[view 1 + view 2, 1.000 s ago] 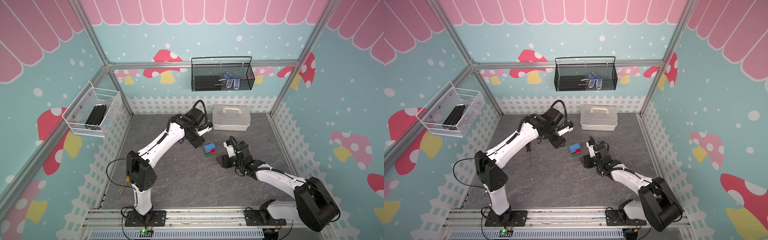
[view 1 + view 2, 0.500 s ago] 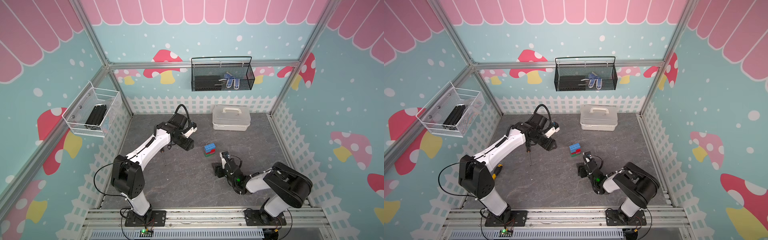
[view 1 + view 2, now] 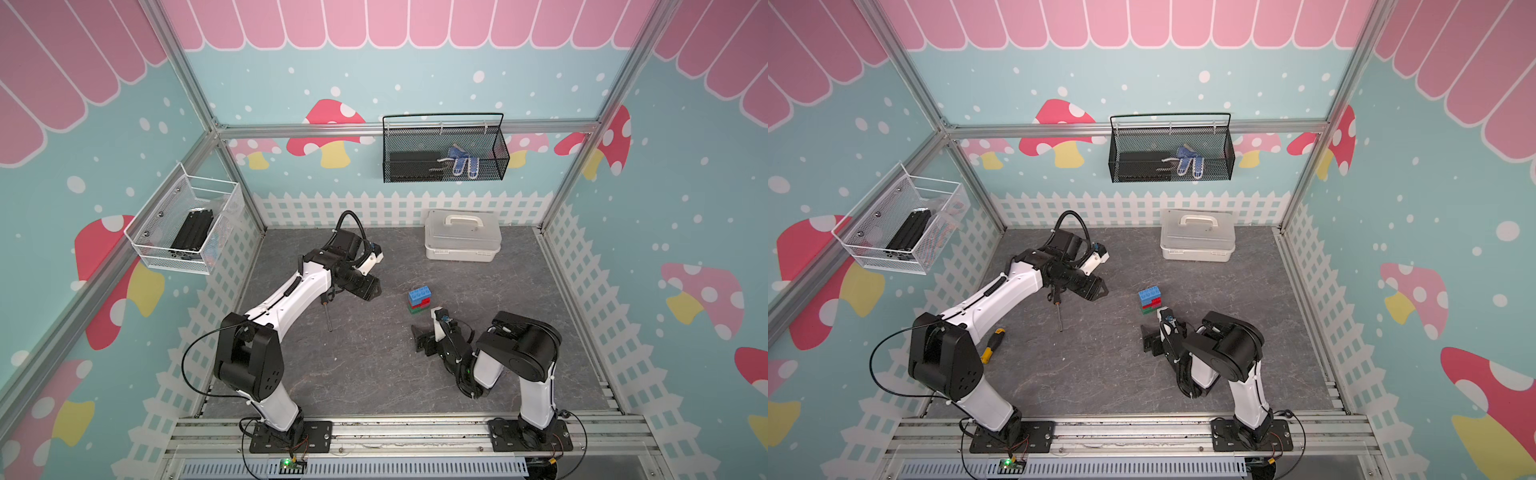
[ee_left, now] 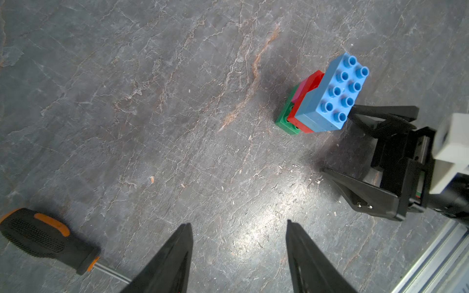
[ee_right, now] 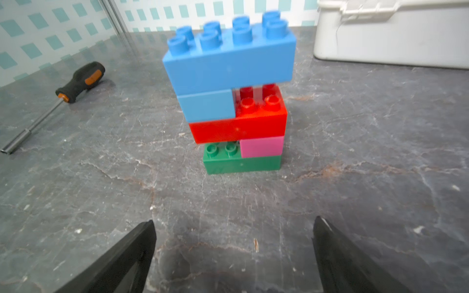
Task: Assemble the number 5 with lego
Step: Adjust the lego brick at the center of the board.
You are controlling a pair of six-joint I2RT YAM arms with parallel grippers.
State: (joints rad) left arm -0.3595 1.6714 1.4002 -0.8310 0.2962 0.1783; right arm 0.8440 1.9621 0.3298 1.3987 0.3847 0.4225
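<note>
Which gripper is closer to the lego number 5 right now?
Right. The right gripper is low, just in front of the number 5, open and facing it. The left gripper, also open, hangs higher and farther off, toward the screwdriver.

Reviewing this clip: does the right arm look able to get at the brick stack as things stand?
Probably yes. The right gripper is open and faces the brick stack, with only bare floor between them. The screwdriver and the left gripper sit off to the side.
</note>
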